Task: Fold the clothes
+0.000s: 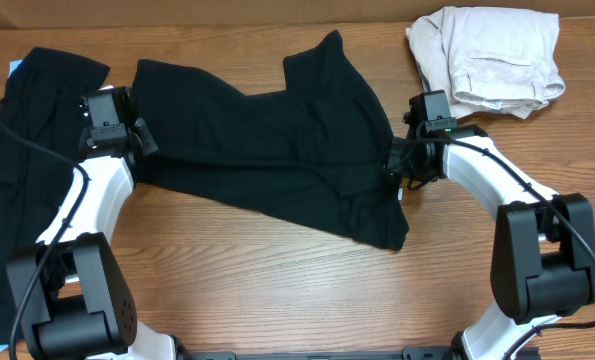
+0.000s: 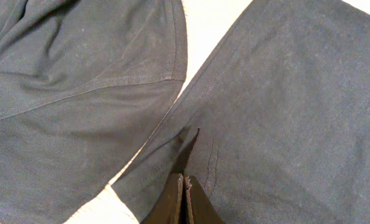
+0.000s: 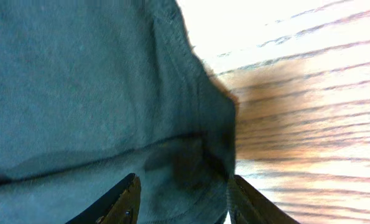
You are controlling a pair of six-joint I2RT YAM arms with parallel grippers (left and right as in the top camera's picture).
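Note:
A large black T-shirt (image 1: 277,140) lies crumpled across the middle of the wooden table (image 1: 277,290), stretched between both grippers. My left gripper (image 1: 140,140) is at the shirt's left edge. In the left wrist view its jaws (image 2: 185,186) are shut, and the shirt's fabric (image 2: 284,93) puckers toward them. My right gripper (image 1: 397,162) is at the shirt's right edge. In the right wrist view its jaws (image 3: 183,199) are open, with a fold of the shirt (image 3: 79,81) lying between the fingers. No neck label shows.
A second black garment (image 1: 27,130) lies at the far left, partly under the left arm, and also shows in the left wrist view (image 2: 66,93). A beige garment (image 1: 487,55) lies bunched at the back right. Bare table (image 3: 309,112) is to the right of the shirt.

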